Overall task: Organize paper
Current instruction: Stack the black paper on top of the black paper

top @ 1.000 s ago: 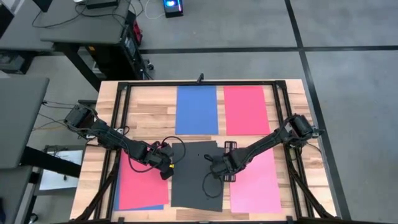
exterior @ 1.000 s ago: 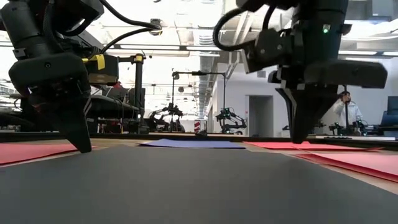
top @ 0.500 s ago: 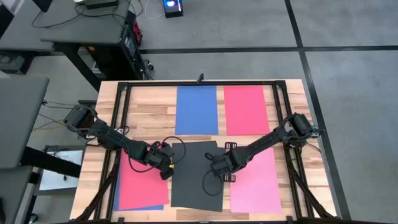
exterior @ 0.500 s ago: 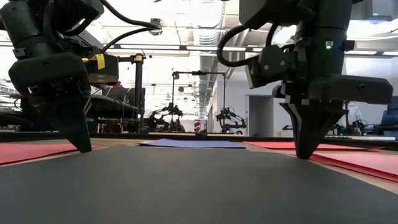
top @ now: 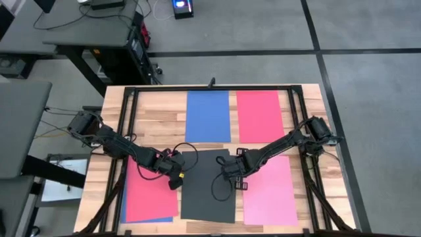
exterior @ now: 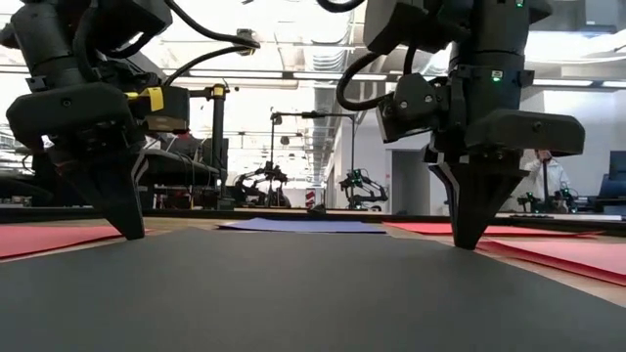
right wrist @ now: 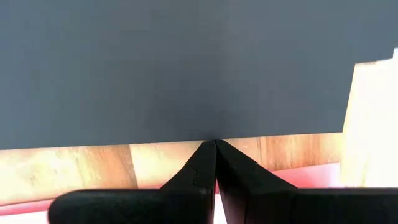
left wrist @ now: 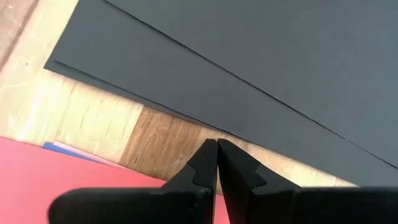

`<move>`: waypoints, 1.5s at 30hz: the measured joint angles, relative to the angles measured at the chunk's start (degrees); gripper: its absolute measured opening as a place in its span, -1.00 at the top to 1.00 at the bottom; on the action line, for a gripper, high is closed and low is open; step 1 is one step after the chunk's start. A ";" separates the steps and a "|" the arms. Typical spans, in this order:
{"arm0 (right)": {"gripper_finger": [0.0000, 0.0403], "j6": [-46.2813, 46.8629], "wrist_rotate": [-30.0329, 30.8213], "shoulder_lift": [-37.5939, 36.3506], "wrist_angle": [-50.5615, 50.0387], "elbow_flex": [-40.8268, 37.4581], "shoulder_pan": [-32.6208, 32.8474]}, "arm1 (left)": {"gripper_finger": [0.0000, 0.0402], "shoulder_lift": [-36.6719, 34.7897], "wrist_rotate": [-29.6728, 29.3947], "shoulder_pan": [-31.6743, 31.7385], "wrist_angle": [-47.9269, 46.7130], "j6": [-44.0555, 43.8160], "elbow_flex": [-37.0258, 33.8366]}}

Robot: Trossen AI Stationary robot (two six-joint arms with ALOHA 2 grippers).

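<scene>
Grey floor surrounds a wooden counter framed by black rails, with dark desks off to one side. On the counter lie sheets of paper, all flat. At the far side a blue sheet and a red sheet sit side by side with a strip of wood between them. At the near side, from left to right, a red sheet lies over a blue one whose edge peeks out beneath it, then the black paper in the middle, slightly askew, then a pink sheet. The left wrist view shows the black paper as at least three sheets, one lying over another and a little offset.

Both arms reach in from the counter's sides toward the black paper. The left gripper points down at the black paper's left edge, its fingers pressed together with nothing between them, tips over bare wood just beside the edge. The right gripper points down at the paper's right edge, fingers likewise pinched together and empty, tips right at the edge.

In the room behind, a person stands far off.
</scene>
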 joint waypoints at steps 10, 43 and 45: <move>1.00 -1.64 0.48 0.18 2.47 -0.04 -2.02 | 1.00 0.00 1.43 1.86 0.79 2.84 0.00; 1.00 0.56 2.96 -0.24 1.92 0.04 -0.49 | 1.00 0.28 1.72 3.55 4.10 4.07 0.02; 1.00 0.80 2.66 -0.41 1.50 0.02 -0.34 | 1.00 0.28 1.71 3.49 3.98 4.00 0.02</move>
